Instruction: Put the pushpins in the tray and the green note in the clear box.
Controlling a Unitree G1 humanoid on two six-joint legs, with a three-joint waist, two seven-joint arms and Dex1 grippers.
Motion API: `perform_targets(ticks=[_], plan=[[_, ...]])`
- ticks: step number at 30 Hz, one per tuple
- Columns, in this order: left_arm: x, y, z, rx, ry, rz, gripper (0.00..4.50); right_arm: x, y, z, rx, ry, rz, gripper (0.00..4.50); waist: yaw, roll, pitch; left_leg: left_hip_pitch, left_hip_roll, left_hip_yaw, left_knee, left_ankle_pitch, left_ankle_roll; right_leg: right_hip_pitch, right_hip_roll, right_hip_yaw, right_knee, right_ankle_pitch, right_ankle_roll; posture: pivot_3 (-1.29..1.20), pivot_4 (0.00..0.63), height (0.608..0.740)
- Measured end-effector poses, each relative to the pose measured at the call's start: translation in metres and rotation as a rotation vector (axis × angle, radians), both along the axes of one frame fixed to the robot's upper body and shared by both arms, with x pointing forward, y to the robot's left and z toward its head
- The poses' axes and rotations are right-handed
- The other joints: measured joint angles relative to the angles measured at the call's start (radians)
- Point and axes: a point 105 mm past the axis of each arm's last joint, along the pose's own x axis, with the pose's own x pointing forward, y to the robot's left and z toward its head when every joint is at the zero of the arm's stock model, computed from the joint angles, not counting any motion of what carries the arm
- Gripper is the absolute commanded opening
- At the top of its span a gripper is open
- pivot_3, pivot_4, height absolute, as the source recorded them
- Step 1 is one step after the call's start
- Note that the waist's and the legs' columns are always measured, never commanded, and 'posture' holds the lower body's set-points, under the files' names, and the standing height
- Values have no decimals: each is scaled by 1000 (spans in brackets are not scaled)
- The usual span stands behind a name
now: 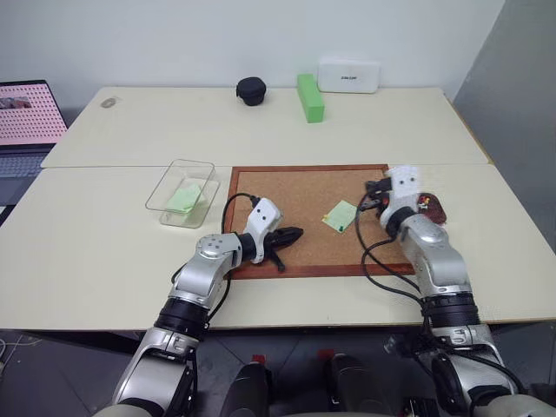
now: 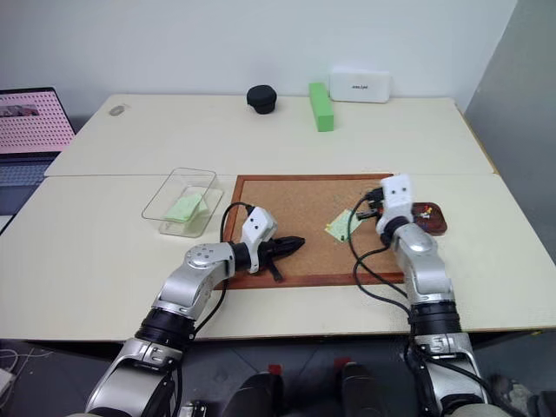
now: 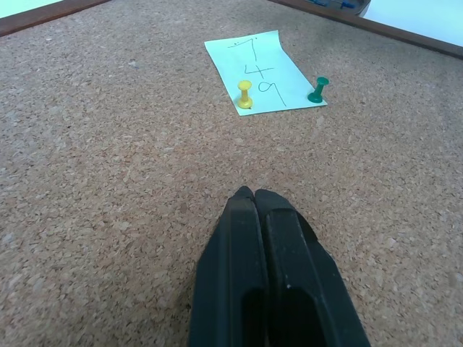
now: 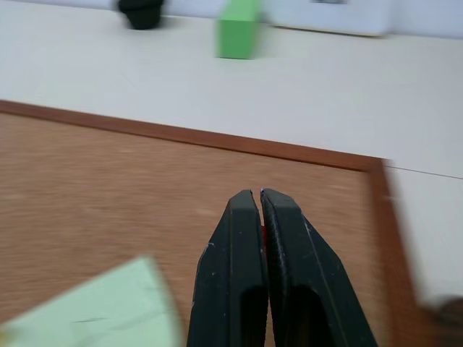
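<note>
Corkboard [image 1: 295, 187] fills the middle of the left eye view, with the green note [image 1: 340, 215] lying on its right half. The clear box [image 1: 181, 193] sits just off the board's left edge and already holds a pale green sheet [image 1: 185, 200]. The tray [image 1: 436, 208] lies off the board's right edge, partly hidden behind the right gripper [image 1: 372, 193], which hovers over the board's right rim. The left gripper [image 1: 293, 233] rests low over the board's lower centre, fingers together and holding nothing.

In the left wrist view the closed fingertips point across the cork at the note in the upper middle of the frame. A yellow pushpin [image 3: 245, 94] and a green pushpin [image 3: 317, 90] stand upright along the note's near edge.

In the right wrist view the right gripper's fingers are pressed together. A thin red sliver shows in the seam between them; it may be a pin, though that cannot be told for sure. A corner of the note shows at lower left, with the bright green block [image 4: 239, 27] at the top.

Judged from here, anything so small pinched at the tips could slip or roll off before it reaches the tray. Two pins hold the note, so pulling at the paper would tear it, and a closed fingertip nudging a pin sideways could bend it or flick it across the board
</note>
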Motion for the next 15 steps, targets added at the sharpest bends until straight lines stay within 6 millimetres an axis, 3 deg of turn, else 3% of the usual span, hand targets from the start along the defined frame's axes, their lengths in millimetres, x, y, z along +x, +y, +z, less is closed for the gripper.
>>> perform_targets(ticks=[7, 15], plan=[[0, 1, 0, 4, 8, -2, 0, -6, -50, -6, 1, 47, -197, 65, -1, 0, 0, 0, 0, 1, 0, 0, 0, 0, 0, 0, 0, 0, 0, 0, 150, 740], [1, 0, 0, 6, 17, -11, 0, -8, -57, -14, 36, 110, -219, 65, -1, 1, -1, 1, 0, 1, 0, 0, 0, 1, 0, 0, 0, 0, 0, 0, 150, 740]])
